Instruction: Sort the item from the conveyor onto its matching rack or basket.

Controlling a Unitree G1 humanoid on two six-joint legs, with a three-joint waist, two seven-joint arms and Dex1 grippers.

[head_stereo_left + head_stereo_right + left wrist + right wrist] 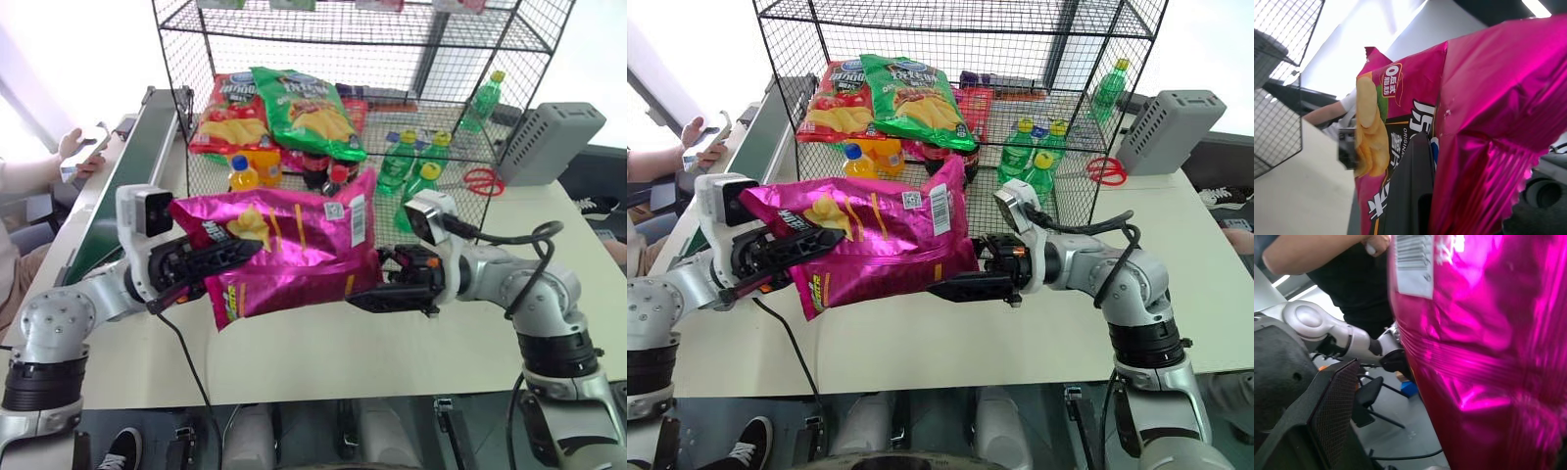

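From the head view, the left gripper (211,262) pinches the pink chip bag (284,250) in mid-air, rack (294,29) just beyond. The right gripper (387,294) is closing, still mostly open, beside the bag's far end. Left wrist view: one finger (1410,191) presses the foil. Best to steady that loose end before lifting.

The two head views looked forward and down over the counter (294,362) toward the far wire rack (353,59), sharing nearly the same scene. Each wrist view sat very near the pink bag (1498,122), along its tool.
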